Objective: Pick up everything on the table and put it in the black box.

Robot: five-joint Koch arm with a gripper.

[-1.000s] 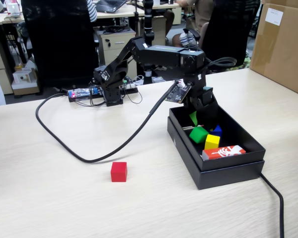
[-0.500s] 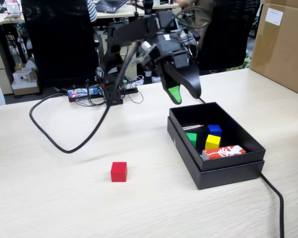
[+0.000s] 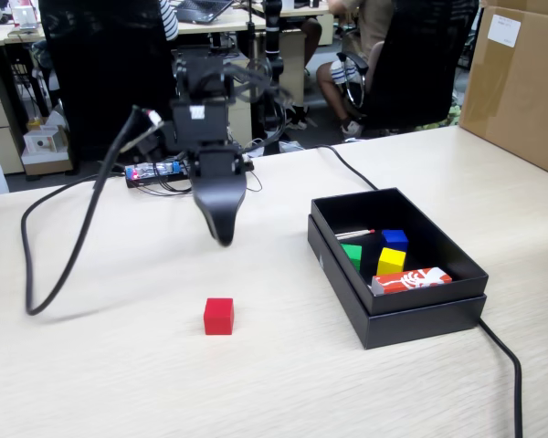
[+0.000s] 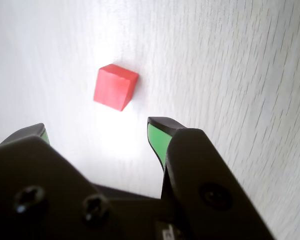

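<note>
A red cube point(image 3: 218, 316) lies alone on the pale wood-grain table point(image 3: 119, 365). It also shows in the wrist view point(image 4: 115, 86), just beyond the jaws. My gripper point(image 3: 221, 233) hangs above and behind the red cube, clear of it. In the wrist view my gripper point(image 4: 97, 130) is open and empty, its green-padded jaws wide apart. The black box point(image 3: 420, 315) stands to the right. Inside it lie a green cube point(image 3: 352, 255), a blue cube point(image 3: 395, 239) and a yellow cube point(image 3: 391, 261).
A red-and-white flat packet point(image 3: 411, 280) lies in the box. A big brown carton point(image 3: 519, 82) stands at the far right. Black cables point(image 3: 59, 265) run over the table at left, and another cable point(image 3: 507, 365) runs past the box. Office chairs stand behind the table.
</note>
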